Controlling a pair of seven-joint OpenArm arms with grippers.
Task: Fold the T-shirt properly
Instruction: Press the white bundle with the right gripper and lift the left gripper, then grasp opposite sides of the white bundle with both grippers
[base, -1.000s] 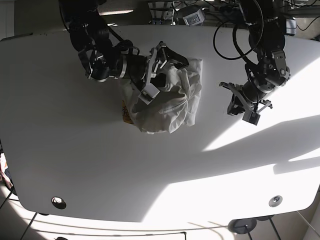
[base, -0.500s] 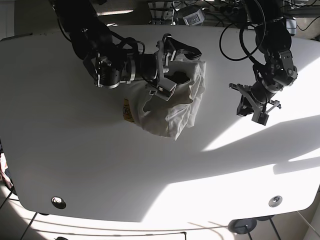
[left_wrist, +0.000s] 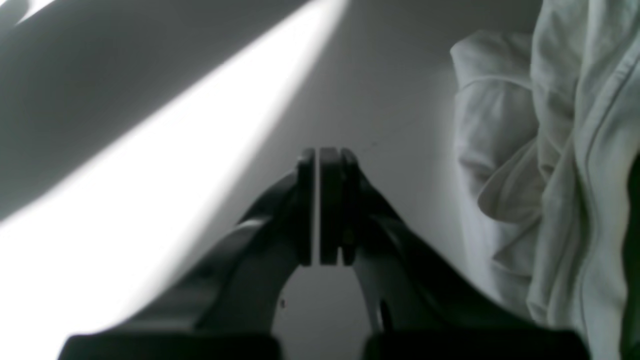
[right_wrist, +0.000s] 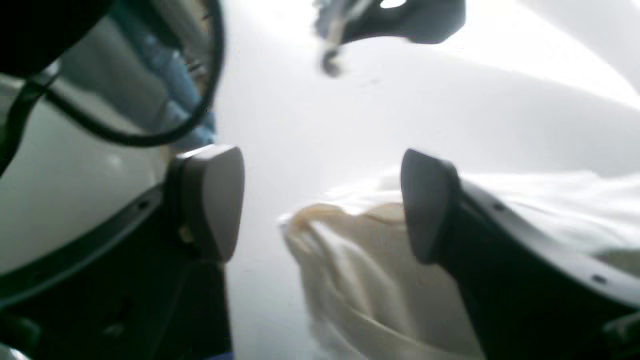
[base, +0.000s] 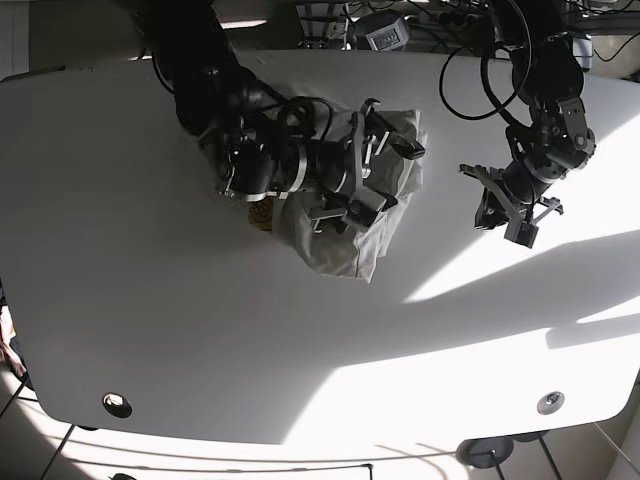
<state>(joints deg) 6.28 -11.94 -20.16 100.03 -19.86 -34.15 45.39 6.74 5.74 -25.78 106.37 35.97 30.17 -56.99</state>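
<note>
T-shirt (base: 345, 235), one, bunched under the spread right gripper (right_wrist: 320, 200); left gripper (left_wrist: 320, 207) pressed together.

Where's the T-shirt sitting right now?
In the base view the T-shirt lies bunched on the white table, near its far edge, right under the right gripper; the left gripper hovers off to its right.

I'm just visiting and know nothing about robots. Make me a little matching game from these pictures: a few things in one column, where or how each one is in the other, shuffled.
Things:
1. left gripper
2. right gripper
3. T-shirt
4. table

States:
A. crumpled in a heap
B. white, crossed by sunlight
C. fingers pressed together, holding nothing
D. fingers spread apart over the cloth

Pairs: 1-C, 2-D, 3-A, 4-B
</note>
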